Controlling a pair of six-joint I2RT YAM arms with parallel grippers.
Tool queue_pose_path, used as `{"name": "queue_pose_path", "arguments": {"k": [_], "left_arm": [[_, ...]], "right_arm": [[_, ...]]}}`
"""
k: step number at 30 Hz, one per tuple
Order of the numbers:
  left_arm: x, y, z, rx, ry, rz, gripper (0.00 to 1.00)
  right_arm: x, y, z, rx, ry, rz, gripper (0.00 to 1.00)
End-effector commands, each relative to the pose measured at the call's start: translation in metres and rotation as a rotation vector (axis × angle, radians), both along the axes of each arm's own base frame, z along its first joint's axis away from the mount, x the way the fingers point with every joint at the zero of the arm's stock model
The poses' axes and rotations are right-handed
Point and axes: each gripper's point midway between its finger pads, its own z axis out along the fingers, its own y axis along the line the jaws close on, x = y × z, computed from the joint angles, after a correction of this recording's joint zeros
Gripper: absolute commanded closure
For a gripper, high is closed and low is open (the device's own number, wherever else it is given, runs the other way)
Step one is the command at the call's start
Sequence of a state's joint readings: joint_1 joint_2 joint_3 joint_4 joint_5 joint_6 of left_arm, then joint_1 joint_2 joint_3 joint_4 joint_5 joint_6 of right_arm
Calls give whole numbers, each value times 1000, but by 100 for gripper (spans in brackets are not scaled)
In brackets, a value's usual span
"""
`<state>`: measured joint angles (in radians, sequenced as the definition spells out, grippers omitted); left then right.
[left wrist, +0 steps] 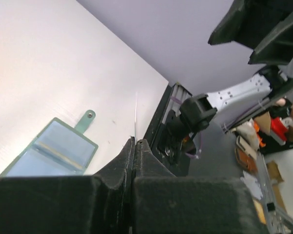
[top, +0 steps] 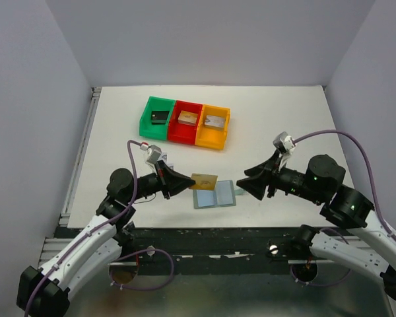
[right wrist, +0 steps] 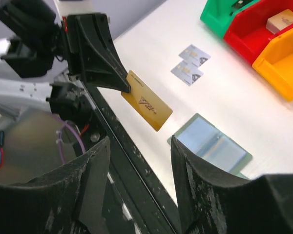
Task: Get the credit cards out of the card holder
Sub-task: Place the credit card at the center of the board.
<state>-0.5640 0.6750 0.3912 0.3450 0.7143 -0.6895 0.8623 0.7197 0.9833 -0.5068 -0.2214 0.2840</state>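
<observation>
The left hand (top: 187,183) clamps a thin tan-gold rectangular card (top: 203,181), raised just beside the open grey-green bifold wallet (top: 214,195) on the white counter (top: 284,119). The right hand (top: 241,186) hovers nearby, fingers apart.

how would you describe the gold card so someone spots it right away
Look at the near edge of the white table, where the open card holder lies flat. By its left end, the left arm's fingers pinch the gold card by one end. It alone is gold and held up; the two silvery cards lie flat.
</observation>
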Motion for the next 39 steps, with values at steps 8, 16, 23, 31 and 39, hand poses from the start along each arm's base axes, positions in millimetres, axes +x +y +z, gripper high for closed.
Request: {"name": "queue_pose_path", "arguments": {"k": [8,16,23,31,39], "left_arm": [[3,17,68,-360,-11,65,100],[-6,19,79,-417,-20,24,100],[-8,20,77,-413,-20,24,100],[-10,20,77,-409,-15,16,100],[-8,20,76,-410,-11,21,100]], "right_arm": [[6,32,-7,283,135,4,39],[4,48,1,368,173,69,39],[4,57,0,379,199,99,46],[5,64,-3,387,225,124,58],[5,64,-4,384,218,127,87]]}}
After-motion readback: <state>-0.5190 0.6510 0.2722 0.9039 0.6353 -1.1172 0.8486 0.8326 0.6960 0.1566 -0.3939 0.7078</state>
